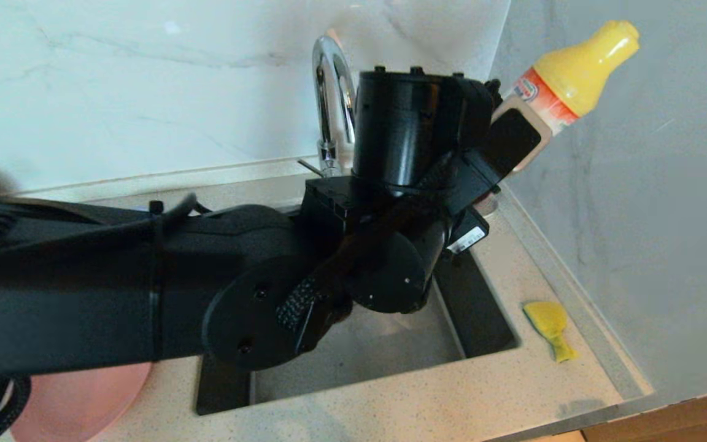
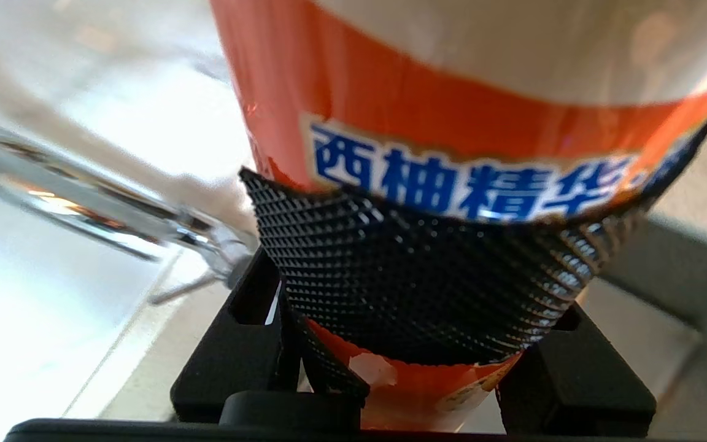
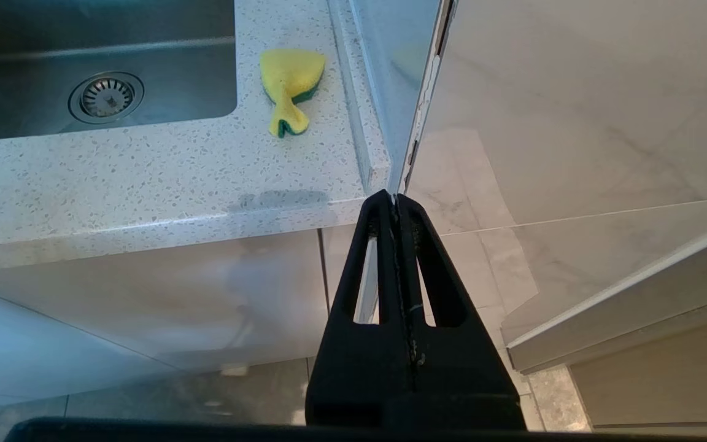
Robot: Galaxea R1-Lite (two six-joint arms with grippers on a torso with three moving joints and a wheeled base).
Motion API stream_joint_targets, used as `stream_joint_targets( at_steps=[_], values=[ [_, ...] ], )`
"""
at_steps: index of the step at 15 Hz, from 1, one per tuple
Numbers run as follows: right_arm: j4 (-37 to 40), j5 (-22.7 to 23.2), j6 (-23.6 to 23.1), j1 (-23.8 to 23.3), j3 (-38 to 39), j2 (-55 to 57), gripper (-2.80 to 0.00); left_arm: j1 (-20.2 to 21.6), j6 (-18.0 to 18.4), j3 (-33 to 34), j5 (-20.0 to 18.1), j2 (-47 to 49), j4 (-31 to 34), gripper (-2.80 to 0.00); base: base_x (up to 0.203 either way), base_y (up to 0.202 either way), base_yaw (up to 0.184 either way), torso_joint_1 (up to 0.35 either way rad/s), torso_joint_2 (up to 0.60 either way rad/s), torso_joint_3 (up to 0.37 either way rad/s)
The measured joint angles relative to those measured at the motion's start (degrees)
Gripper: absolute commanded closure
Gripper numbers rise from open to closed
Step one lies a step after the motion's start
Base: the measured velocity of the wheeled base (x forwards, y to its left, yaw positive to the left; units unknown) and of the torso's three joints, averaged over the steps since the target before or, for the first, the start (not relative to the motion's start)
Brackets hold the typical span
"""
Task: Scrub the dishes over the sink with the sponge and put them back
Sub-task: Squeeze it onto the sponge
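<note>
Pink plate: nearest the robot, on the counter at the sink's left front corner, mostly hidden under the left arm; it looks unscrubbed.
Right gripper: parked low in front of the cabinet, away from the work; jaws pressed together, holding nothing.
Sponge: yellow with a green layer, crumpled, lying on the counter just right of the sink, untouched by either arm.
Sink: steel basin with its drain bare; no dish is seen in it.
Left gripper: raised at the back right corner beside the tap; jaws pinching the detergent bottle round its labelled body, the bottle tilted.
Progress: early, by judgement. Detergent is in hand; scrubbing and returning the dishes remain. The blue plate and teal bowl are not visible.
</note>
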Motion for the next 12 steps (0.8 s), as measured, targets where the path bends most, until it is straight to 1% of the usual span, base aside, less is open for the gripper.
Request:
stream_joint_targets(
  at_steps=[5, 12],
  values=[
    [0.0, 0.0, 0.0, 0.0, 0.0, 0.0, 0.00, -0.1, 0.5, 4.8, 0.1, 1.7, -0.2, 0.00, 0.000, 0.000, 0.000, 0.000, 0.00, 0.000],
    [0.0, 0.0, 0.0, 0.0, 0.0, 0.0, 0.00, -0.9, 1.5, 7.9, 0.1, 4.8, -0.2, 0.00, 0.000, 0.000, 0.000, 0.000, 0.00, 0.000]
  ],
)
